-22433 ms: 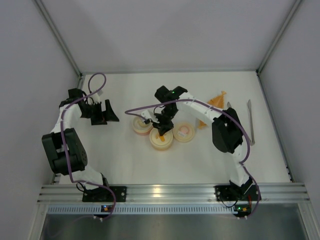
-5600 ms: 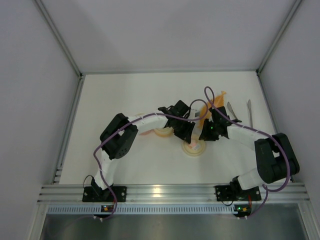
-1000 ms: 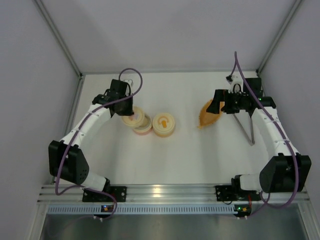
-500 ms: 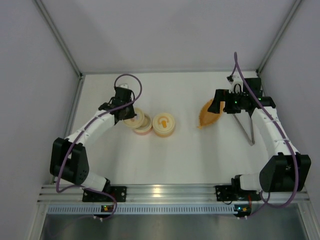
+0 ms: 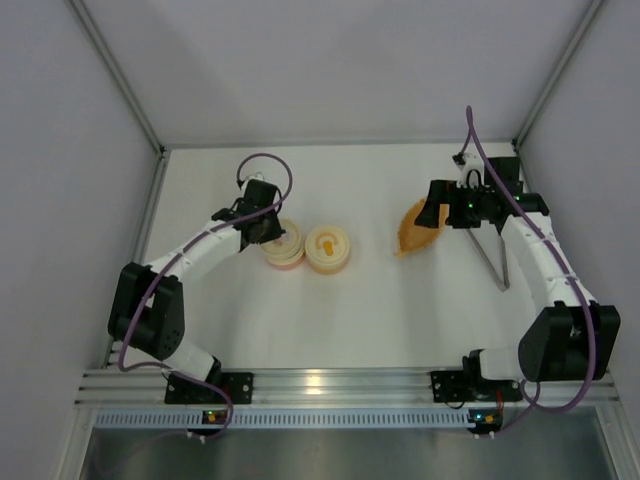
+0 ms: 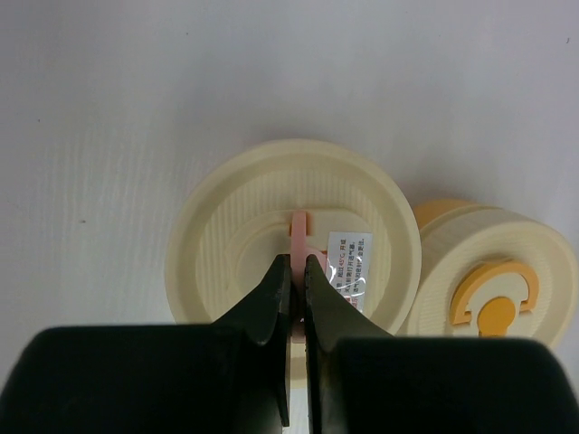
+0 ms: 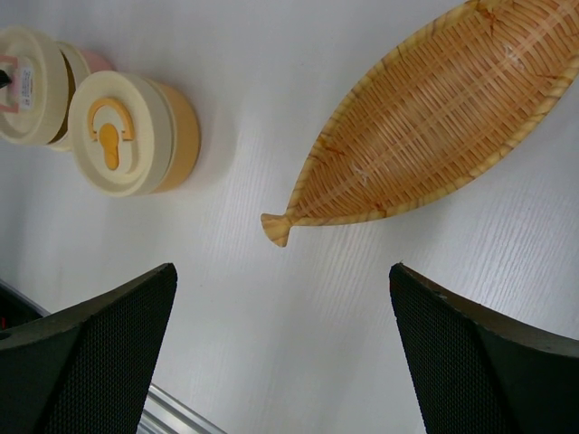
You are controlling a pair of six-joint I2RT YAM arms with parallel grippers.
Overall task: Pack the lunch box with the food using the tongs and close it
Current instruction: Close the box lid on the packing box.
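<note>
Left tool (image 6: 295, 271) pinched shut on pink tab (image 6: 298, 221) of cream lid (image 6: 226, 235), centre-left in top view. Right tool (image 7: 280, 271) wide open, empty, over bare woven dish (image 7: 434, 127). Tongs (image 5: 497, 262) flat on counter (image 5: 380, 300), far right. No food visible; orange container (image 6: 493, 271) lidded. Probably packed, closing nearly done.

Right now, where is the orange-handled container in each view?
Top external: orange-handled container mid-table, left of centre.
Left wrist: orange-handled container at the right edge, lower half.
Right wrist: orange-handled container upper left.
Shared landmark: the pink-tabbed lid right beside it in all three.
</note>
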